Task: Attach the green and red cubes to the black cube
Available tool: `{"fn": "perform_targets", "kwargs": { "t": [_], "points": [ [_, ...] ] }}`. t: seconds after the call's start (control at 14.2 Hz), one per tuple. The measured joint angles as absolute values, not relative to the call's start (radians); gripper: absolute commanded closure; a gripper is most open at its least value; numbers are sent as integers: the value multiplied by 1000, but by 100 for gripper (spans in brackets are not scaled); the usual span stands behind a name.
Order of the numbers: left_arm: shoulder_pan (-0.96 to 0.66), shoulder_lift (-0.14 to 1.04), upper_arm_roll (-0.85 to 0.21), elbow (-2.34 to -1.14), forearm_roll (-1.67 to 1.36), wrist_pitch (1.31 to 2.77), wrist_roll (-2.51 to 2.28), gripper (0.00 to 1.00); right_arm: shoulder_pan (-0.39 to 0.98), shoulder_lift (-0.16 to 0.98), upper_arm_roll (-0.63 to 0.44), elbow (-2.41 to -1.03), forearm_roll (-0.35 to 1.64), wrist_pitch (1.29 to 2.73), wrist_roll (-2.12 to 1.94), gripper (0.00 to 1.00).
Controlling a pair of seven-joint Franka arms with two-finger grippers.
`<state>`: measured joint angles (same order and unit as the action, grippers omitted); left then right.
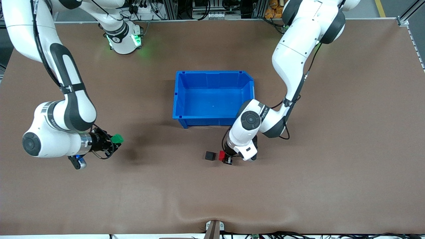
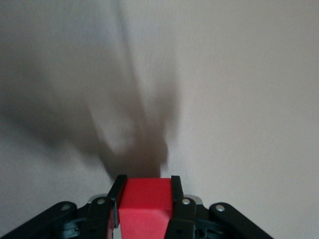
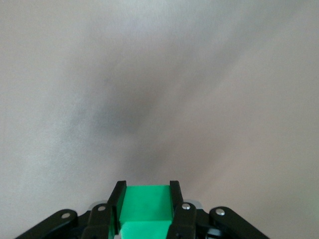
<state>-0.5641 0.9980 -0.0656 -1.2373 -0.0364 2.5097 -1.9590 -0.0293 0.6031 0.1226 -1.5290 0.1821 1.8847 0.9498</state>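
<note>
The left claw pinches the red cube low at the bench, with the black cube just beside it (touching or a hair apart, I cannot tell). The right claw grips the green cube in the air over bare bench toward the right arm's end, well apart from the blue bin.

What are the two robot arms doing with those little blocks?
The left gripper holds the red cube right beside the black cube on the table, nearer the camera than the blue bin. The right gripper holds the green cube over the table at its own end.
</note>
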Motion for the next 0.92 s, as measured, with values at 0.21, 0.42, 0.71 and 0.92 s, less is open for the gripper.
{"fn": "perform_targets", "kwargs": {
  "t": [0.21,0.42,0.71,0.92],
  "points": [
    [-574,1009,-65,-1237,-36,2541,-1963,90,2,603,123,-1522,197,1886,1034,100],
    [-577,1023,-65,-1236,-36,2582,-1966,86,36,603,123,-1514,214,1894,1099,100],
    [-584,1028,-62,-1233,-36,2601,-1966,32,72,605,123,-1513,219,1918,1192,100],
    [-588,1029,-61,-1233,-36,2600,-1967,0,108,613,123,-1513,221,1964,1302,100]
  ]
}}
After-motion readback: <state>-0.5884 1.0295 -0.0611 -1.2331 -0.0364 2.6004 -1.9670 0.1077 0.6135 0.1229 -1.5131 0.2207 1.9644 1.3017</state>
